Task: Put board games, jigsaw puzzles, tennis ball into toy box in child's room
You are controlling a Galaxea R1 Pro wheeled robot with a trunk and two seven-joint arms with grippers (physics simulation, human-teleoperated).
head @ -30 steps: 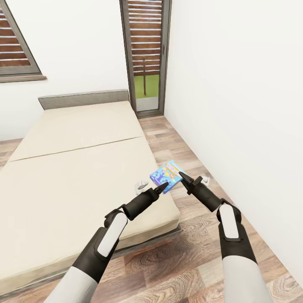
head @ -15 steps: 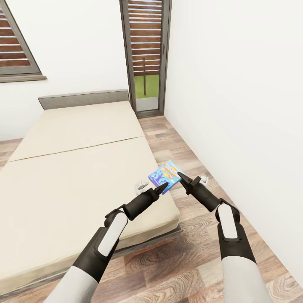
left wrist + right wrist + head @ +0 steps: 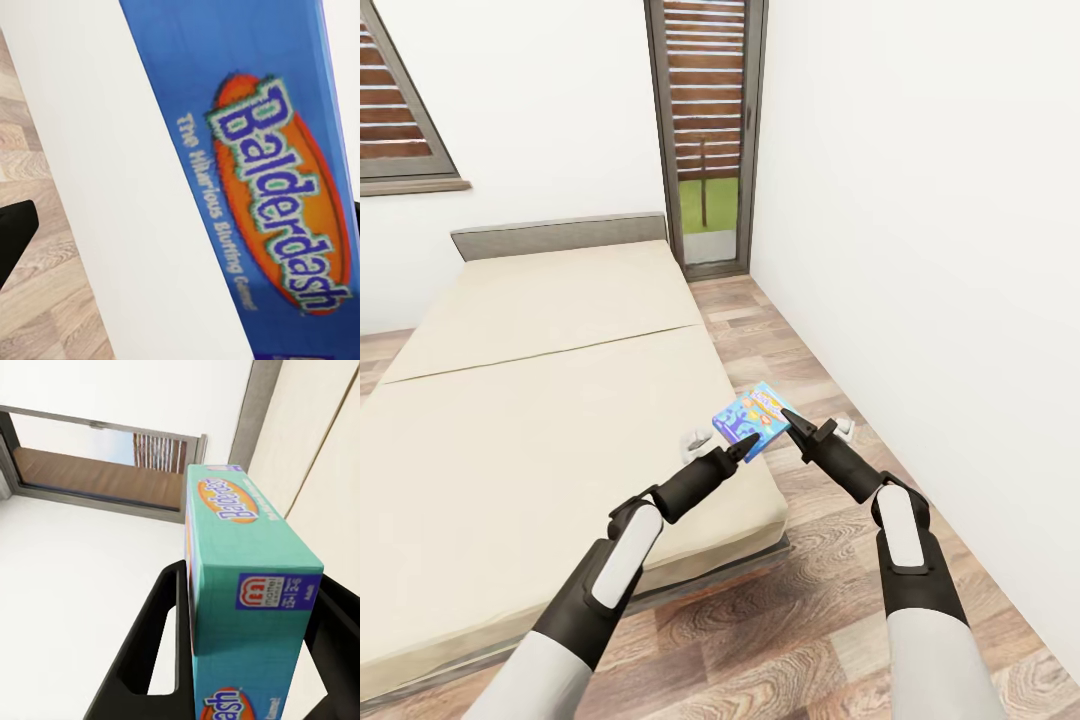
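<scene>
In the head view, the blue board game is held in the air above the floor, just past the corner of the bed at about 3 o'clock from the mattress. It is tilted, with its printed face turned toward the camera. The right end effector meets the box at its edge on the 4 o'clock side. In the right wrist view its two black fingers stand on both sides of the teal side of the box, closed against it, so this end effector is gripping the game. The name "Balderdash" can be read on that side.

The left end effector has its dark tip at the lower edge of the box, at about 6 o'clock from it. It looks to be touching the box, but from the head view I cannot tell if its fingers are open or closed. In the left wrist view the blue face of the box with the orange "Balderdash" logo is very close, and one black finger is apart from the box, over the wood floor.

Beyond the bed, at 12 o'clock, there is a dark-framed slatted window in the white wall
</scene>
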